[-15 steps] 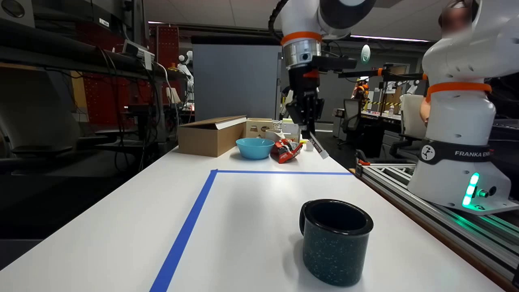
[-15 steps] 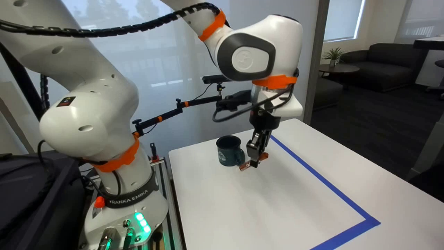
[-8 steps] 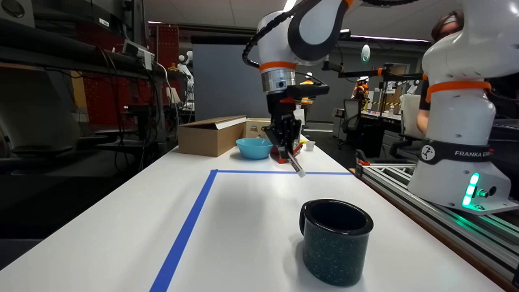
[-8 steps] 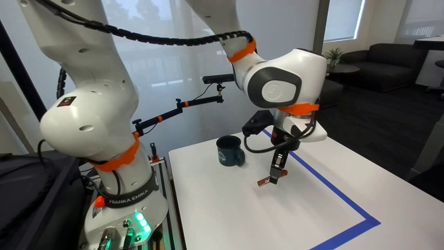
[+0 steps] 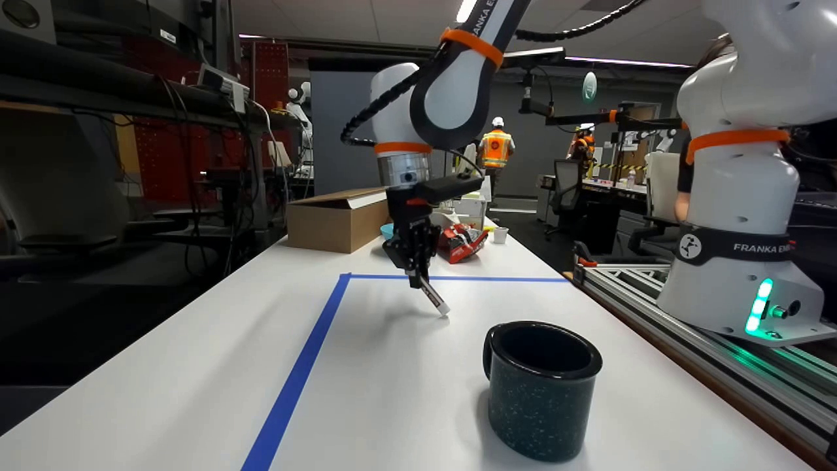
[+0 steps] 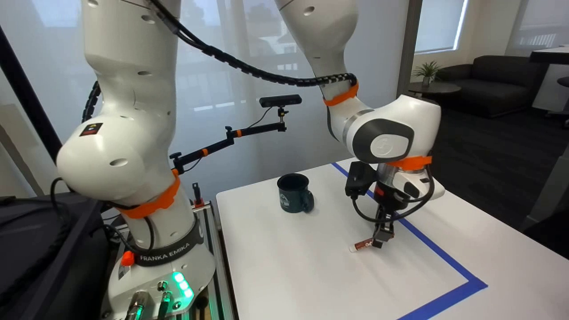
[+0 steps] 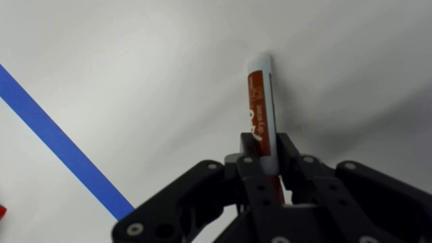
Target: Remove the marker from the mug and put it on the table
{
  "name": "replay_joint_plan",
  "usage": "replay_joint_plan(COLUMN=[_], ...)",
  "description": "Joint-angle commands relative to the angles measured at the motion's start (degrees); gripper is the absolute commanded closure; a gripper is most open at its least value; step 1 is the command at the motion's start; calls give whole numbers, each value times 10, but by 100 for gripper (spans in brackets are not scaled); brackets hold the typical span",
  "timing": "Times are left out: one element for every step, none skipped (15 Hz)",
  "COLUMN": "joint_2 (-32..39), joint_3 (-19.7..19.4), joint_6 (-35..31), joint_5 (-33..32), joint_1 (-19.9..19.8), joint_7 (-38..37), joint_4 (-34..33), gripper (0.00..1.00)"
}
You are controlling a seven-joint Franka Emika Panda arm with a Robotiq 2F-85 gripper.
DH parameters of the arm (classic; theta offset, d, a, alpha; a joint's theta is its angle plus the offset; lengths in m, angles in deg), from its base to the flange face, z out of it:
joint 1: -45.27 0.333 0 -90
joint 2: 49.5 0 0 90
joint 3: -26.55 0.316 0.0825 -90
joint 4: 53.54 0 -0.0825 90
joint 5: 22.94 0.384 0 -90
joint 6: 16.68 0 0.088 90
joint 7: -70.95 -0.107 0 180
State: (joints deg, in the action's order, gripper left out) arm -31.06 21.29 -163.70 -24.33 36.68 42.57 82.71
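The marker [image 7: 258, 101] is white with a reddish-brown label and a white end. My gripper [image 7: 266, 141] is shut on it, with a pad on each side. In both exterior views the gripper [image 5: 419, 281] [image 6: 380, 243] holds the marker [image 5: 434, 297] [image 6: 361, 245] tilted, white end lowest, low over the table [image 5: 379, 405] [image 6: 284, 266]. I cannot tell if that end touches the table. The dark teal mug [image 5: 543, 405] [image 6: 291, 198] stands upright, well apart from the gripper. Its inside looks dark, with nothing sticking out.
Blue tape [image 5: 301, 366] [image 6: 426, 249] marks lines on the table. A cardboard box [image 5: 340, 222], a red bag [image 5: 463, 242], a small white cup [image 5: 500, 235] and a light blue bowl [image 5: 387, 231], mostly hidden behind the gripper, stand beyond the tape.
My gripper has moved away from the mug and down toward the table, keeping hold of the marker. The mug has not moved.
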Motion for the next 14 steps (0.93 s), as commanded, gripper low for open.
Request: replay_joint_plan(joint_2=[64,76,86,92,94,93,88,74,55,39,20,-6,-28,-58], joint_3=[-19,-24,-29,-36,-43,-48,-52,-55,-58,-58,-60,-61,-61,-61], joint_6=[-9,-7,-2,1,4,8,15,21,30,36,51,63,76,96], joint_5=[12,8,7,4,0,1,2,2,2,5,4,2,-1,-5], joint_1=[29,36,43,50,58,63,69,74,80,82,86,90,94,99], joint_7=[21,14,8,3,-3,-3,-3,-2,-5,-3,-8,-12,-19,-30], joint_4=[-55,-65,-75,-80,-84,-83,-82,-75,-65,-58,-51,-39,-32,-20], gripper=[95,95,95,55,54,49,41,34,25,18,9,3,0,0])
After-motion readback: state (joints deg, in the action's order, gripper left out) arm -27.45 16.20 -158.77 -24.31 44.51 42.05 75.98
